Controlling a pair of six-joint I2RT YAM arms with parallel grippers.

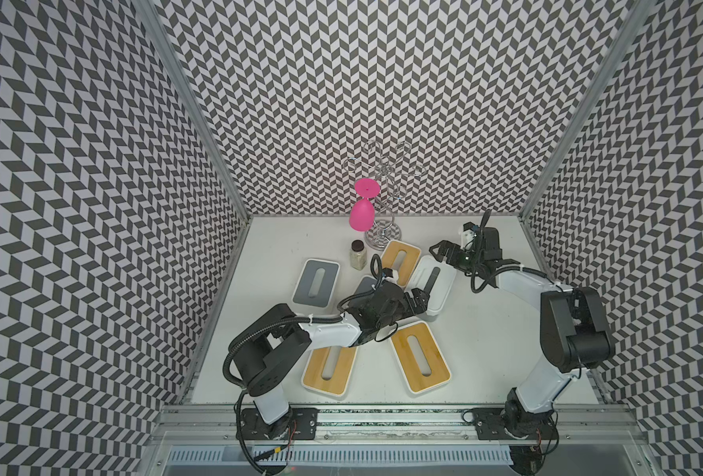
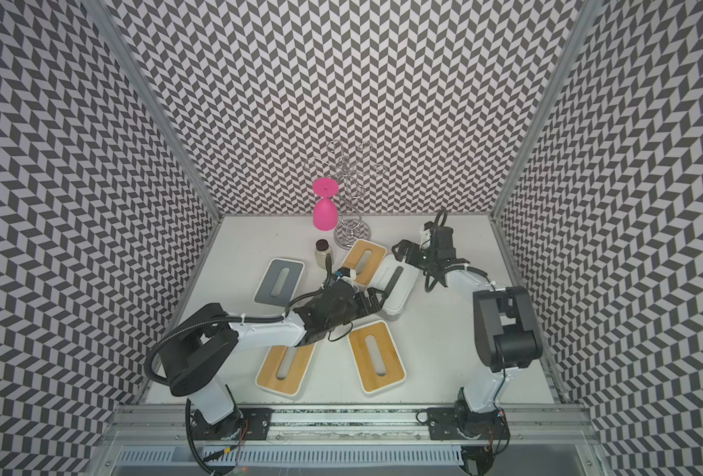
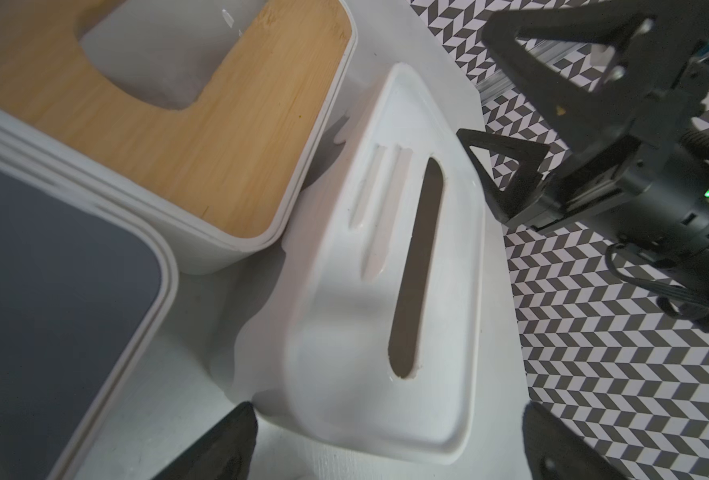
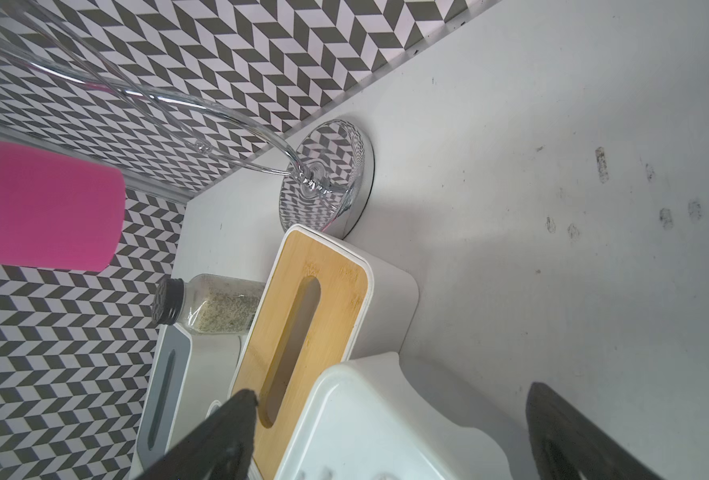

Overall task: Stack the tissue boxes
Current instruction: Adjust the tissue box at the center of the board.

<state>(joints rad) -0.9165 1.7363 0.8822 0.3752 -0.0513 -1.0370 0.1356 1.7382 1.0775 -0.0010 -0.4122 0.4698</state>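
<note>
Left arm point(image 1: 329, 331) rises from the near-left base. Its forearm stretches right and far, low over the near-left tan box point(image 1: 315, 373) and the second grey box point(image 1: 365, 284). Left tool point(image 1: 422, 301) points right at the near end of the white box point(image 1: 442, 296). It is released, jaws wide, fingers point(image 3: 228, 440) flanking that end; contact can't tell.

Right arm point(image 1: 523, 284) comes up from the near-right base, elbow high on the right, forearm angled far-left. Right tool point(image 1: 435, 253) hangs over the white box's far end, also released, jaws wide, gripping nothing.

White box lies mid-table, angled, just right of the far tan box point(image 1: 409, 255), seemingly touching its edge. Second grey box butts the far tan box in the left wrist view. Left grey box point(image 1: 306, 288) sits apart on the left, near-right tan box point(image 1: 436, 354) near centre. All six lie singly on the table point(image 1: 486, 350).

Jar point(image 1: 358, 255) stands just far of the grey boxes. Pink goblet point(image 1: 360, 214) hangs upside down at the wire rack point(image 1: 383, 238) by the far edge.
</note>
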